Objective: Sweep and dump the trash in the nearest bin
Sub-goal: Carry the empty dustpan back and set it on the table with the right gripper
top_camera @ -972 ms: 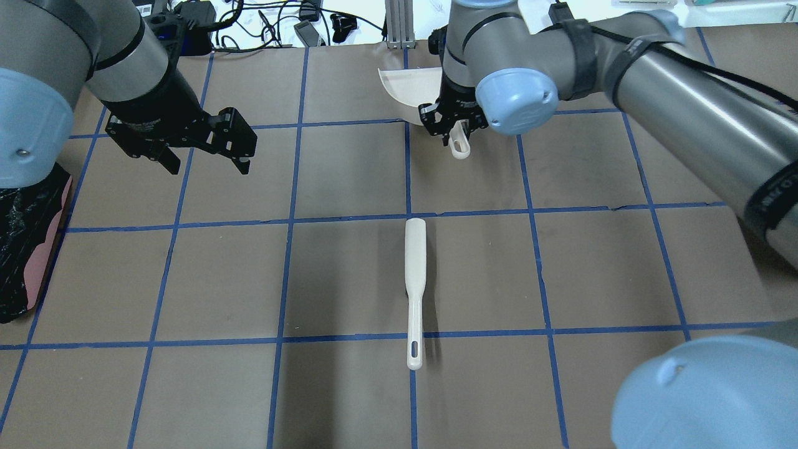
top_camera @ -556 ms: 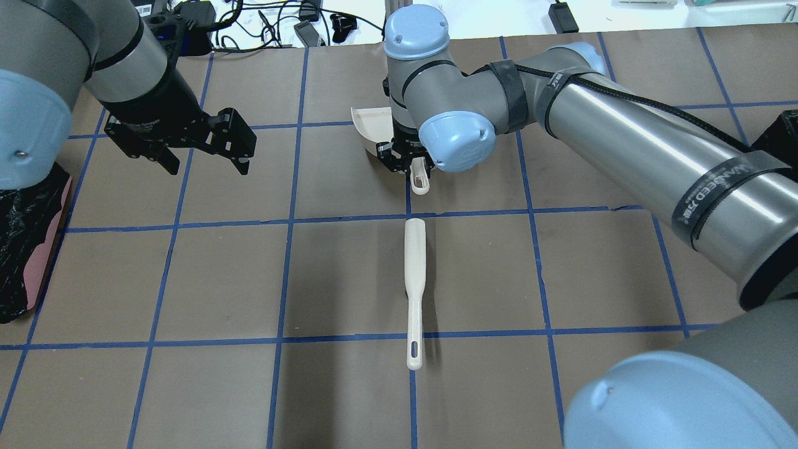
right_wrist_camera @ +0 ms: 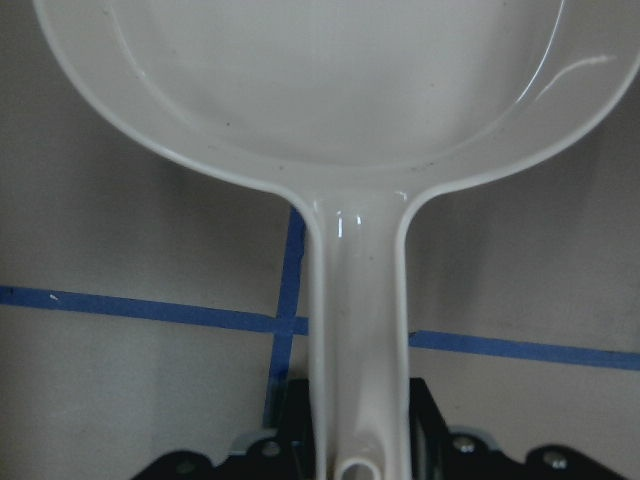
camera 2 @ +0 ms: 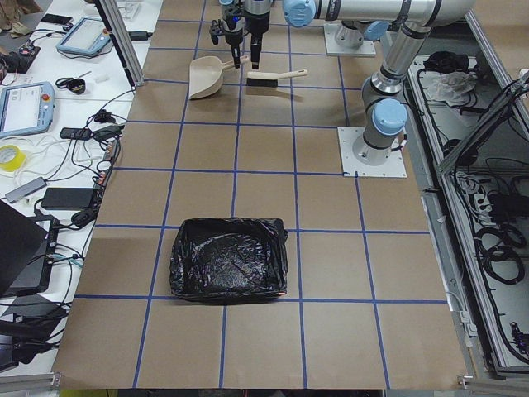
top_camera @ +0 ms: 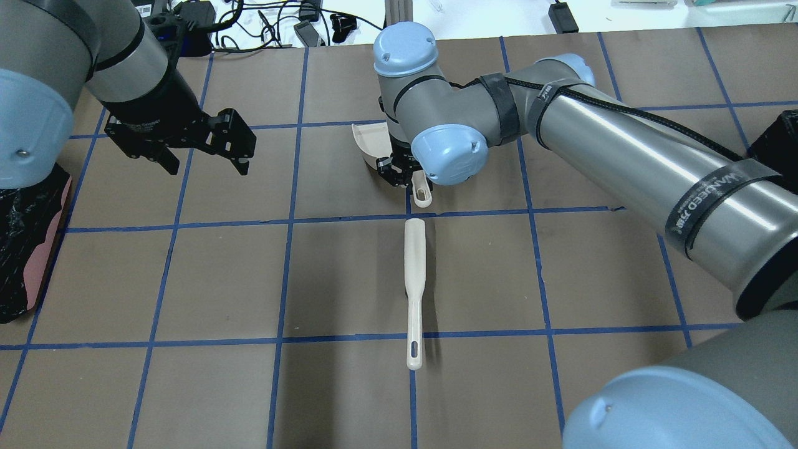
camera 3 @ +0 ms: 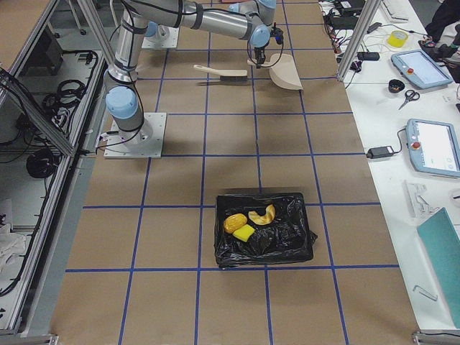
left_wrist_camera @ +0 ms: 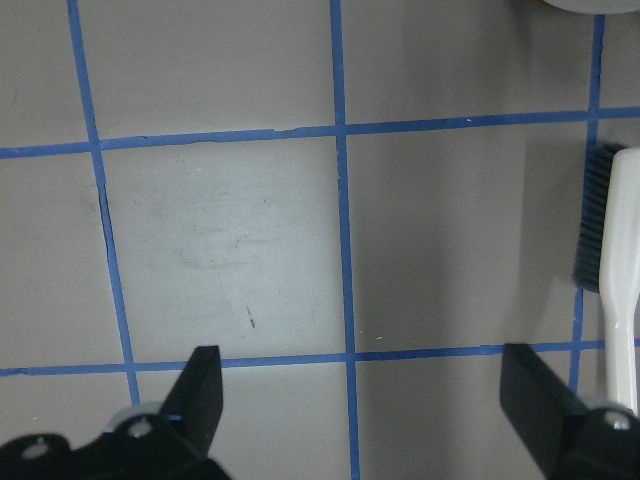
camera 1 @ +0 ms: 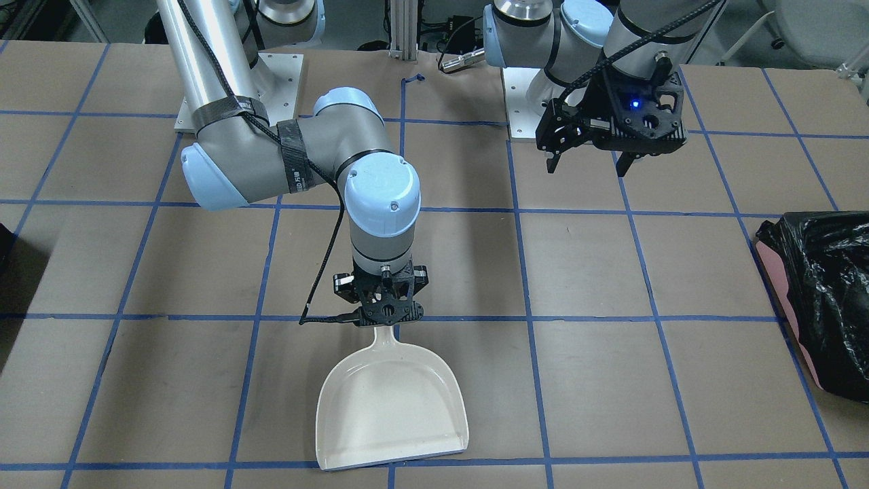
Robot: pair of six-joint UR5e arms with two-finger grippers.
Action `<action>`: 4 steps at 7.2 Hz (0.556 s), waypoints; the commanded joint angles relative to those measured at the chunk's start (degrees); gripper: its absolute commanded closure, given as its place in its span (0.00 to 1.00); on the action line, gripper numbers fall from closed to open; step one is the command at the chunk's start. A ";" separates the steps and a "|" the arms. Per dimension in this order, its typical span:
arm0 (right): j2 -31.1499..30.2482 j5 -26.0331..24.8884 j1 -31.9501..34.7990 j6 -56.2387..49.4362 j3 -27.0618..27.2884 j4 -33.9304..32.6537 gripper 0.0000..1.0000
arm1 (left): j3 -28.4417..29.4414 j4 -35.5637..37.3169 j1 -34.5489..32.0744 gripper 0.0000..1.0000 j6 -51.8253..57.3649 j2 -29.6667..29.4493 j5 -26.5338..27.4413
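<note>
**Step in hand:** return of the dustpan (camera 1: pixel 394 401), whose pan is empty. The trash (camera 3: pixel 248 223) (golden-brown lump, yellow sponge, pale scrap) lies inside the black-lined bin (camera 3: pixel 291 244) near the end edge of the counter (top_camera: pixel 187 280) on the robot's left. Sweeping and dumping therefore read as done.

**Right tool** (camera 1: pixel 380 318): pinching the dustpan's handle (right_wrist_camera: pixel 355 330). The arm reaches across the counter with elbow bent and wrist pointing straight down. The pan is tilted, handle end raised, mouth toward the operators' edge, about midway along it. Whether it touches the counter cannot be told.

**Left tool** (top_camera: pixel 207 161): spread wide, holding nothing, hovering above the counter toward its left end.

**Brush** (top_camera: pixel 414 274): loose at the counter's middle, near the handle's tip, apart from both tools.

**Next move, as judged:** seat the pan fully, spread the right tool, and lift clear without dragging the handle.
</note>
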 commanded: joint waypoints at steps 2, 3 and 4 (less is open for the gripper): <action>-0.31 -0.21 0.08 0.14 0.46 -0.01 1.00 | 0.00 -0.09 0.06 0.00 -0.03 0.00 -0.06; -0.31 0.14 0.08 0.49 0.54 -0.10 1.00 | 0.00 -0.09 0.06 0.00 -0.03 0.00 -0.06; -0.31 0.40 0.08 0.75 0.46 -0.19 1.00 | 0.00 0.09 0.06 0.00 0.84 0.17 -0.24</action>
